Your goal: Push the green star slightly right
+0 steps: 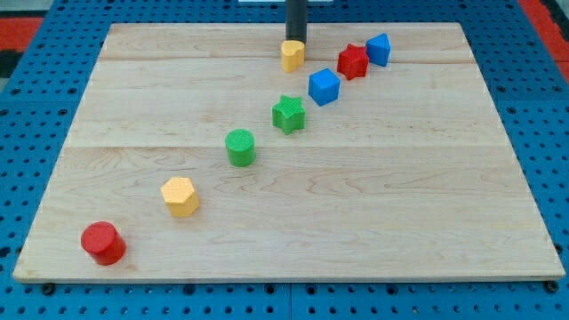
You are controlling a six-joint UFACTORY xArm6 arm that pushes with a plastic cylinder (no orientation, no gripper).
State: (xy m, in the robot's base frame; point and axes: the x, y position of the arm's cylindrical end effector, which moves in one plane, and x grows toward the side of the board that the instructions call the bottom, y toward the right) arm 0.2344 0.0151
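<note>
The green star (288,114) lies a little above the board's middle. My tip (294,42) is at the view's top, touching or just behind the yellow heart-shaped block (292,55), well above the star. A blue cube (324,86) sits up and to the right of the star, close to it. A green cylinder (240,147) sits down and to the left of the star.
A red star (352,61) and a blue block (379,49) lie at the upper right. A yellow hexagon (180,196) and a red cylinder (103,243) lie at the lower left. The wooden board (400,196) rests on a blue pegboard.
</note>
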